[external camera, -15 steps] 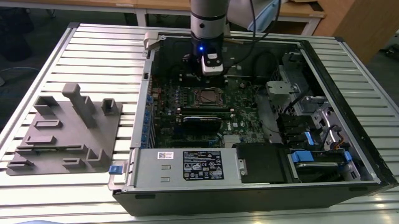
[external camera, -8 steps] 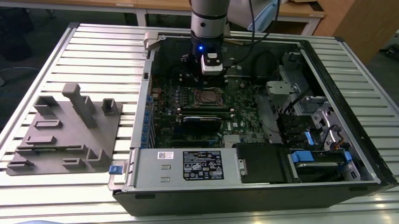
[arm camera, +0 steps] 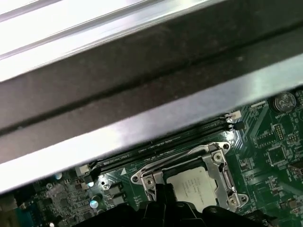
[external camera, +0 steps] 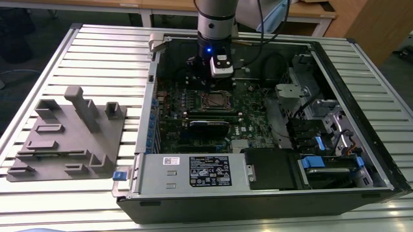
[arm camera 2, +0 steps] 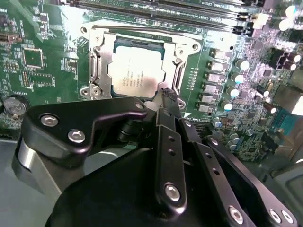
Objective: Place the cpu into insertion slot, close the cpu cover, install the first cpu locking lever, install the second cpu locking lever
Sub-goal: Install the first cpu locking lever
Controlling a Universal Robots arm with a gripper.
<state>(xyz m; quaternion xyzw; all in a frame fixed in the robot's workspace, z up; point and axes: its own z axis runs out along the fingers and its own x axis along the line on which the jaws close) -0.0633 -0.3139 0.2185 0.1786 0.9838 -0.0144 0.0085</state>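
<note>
1. The cpu [arm camera 2: 134, 74] sits in the insertion slot [arm camera 2: 97, 66], its pale silver face showing just above the middle of the second wrist view. In the first wrist view the same chip [arm camera: 196, 185] lies low and right of centre.

2. The cpu cover [arm camera 2: 182, 49] appears to be down over the chip: its silvery frame rings the metal face on every side, and the face shows through the square window. Whether either locking lever is hooked I cannot tell.

3. The relation that matters: the hand [arm camera 2: 166, 97] hangs directly at the socket's edge. In the second wrist view its dark tip comes up from the lower half of the frame and ends just at the bottom right corner of the chip. The socket therefore lies up and slightly left of the tip in that frame. Whether the tip touches the cover I cannot tell.

4. The hand looks clenched, the two dark fingers meeting in one narrow point with nothing between them.

5. The socket frame is roughly square, so no long axis stands out; long black memory slots [arm camera 2: 156, 12] run along the top of the second wrist view, parallel to its far edge.

6. In the exterior view the arm [external camera: 215, 19] drops from top centre into the open computer case [external camera: 361, 63], with the socket [external camera: 215, 100] just below it, mid-frame.

7. The case lies on a slatted tabletop [external camera: 96, 53]; a grey fixture block [external camera: 67, 133] rests well apart at the frame's left.
</note>
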